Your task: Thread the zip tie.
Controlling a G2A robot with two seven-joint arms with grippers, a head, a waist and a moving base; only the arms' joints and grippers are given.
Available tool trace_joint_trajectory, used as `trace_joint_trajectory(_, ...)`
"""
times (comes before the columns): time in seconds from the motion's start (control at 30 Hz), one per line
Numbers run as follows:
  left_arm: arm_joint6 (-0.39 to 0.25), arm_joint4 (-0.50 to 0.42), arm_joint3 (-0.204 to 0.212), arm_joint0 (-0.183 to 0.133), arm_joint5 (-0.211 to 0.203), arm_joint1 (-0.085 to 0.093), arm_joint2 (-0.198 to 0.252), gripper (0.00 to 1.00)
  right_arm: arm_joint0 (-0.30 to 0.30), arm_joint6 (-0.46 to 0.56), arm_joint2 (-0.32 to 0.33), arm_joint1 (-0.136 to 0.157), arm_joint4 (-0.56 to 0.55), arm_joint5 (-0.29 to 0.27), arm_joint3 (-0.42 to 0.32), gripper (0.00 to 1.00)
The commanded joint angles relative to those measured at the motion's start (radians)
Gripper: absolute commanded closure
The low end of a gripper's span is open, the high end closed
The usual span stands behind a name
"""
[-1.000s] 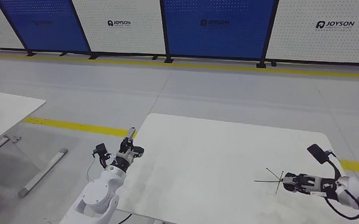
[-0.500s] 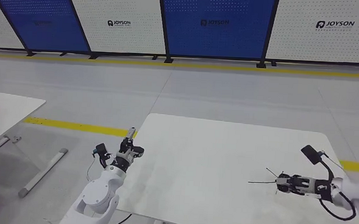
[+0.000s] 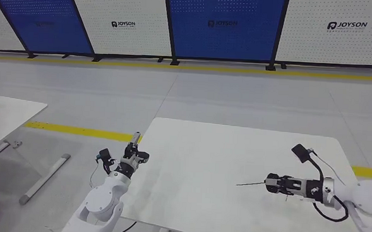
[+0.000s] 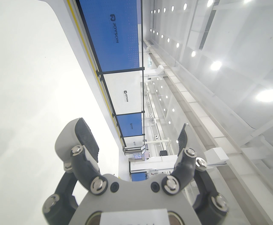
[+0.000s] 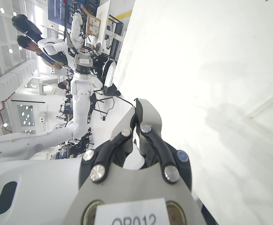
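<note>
One shift: the right end effector point(image 3: 270, 182), clamped on the zip tie point(image 3: 251, 183), has swung from lower right toward centre frame, likely bringing it to the open left end effector point(image 3: 135, 140).

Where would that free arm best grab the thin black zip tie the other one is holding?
Probably near the free tip of the zip tie, which sticks out from the shut right gripper toward the open left gripper. Come from that free side, jaws closing across the thin strap; its other end is already pinched.
</note>
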Motion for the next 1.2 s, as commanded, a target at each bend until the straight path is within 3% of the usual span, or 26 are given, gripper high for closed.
trace_joint_trajectory(0.0,0.000,0.000,0.000,0.000,0.000,0.000,0.000,0.00,0.000,0.000,0.000,0.000,0.000,0.000,0.000,1.00)
trace_joint_trajectory(0.23,0.000,0.000,0.000,0.000,0.000,0.000,0.000,0.00,-0.001,-0.007,0.000,0.000,0.002,-0.004,-0.002,1.00)
trace_joint_trajectory(0.43,0.000,0.000,0.000,0.000,0.000,0.000,0.000,0.00,0.010,-0.060,0.020,-0.009,0.055,-0.196,0.009,1.00)
trace_joint_trajectory(0.53,0.000,0.000,0.000,0.000,0.000,0.000,0.000,0.00,0.044,-0.068,-0.010,-0.019,0.027,-0.226,0.011,1.00)
trace_joint_trajectory(0.63,0.000,0.000,0.000,0.000,0.000,0.000,0.000,0.00,0.090,-0.094,-0.065,-0.035,-0.034,-0.229,0.025,1.00)
trace_joint_trajectory(0.77,0.000,0.000,0.000,0.000,0.000,0.000,0.000,0.00,0.171,-0.088,-0.158,-0.067,-0.041,-0.247,0.101,1.00)
trace_joint_trajectory(1.17,0.000,0.000,0.000,0.000,0.000,0.000,0.000,0.00,0.171,-0.088,-0.158,-0.067,-0.041,-0.247,0.101,1.00)
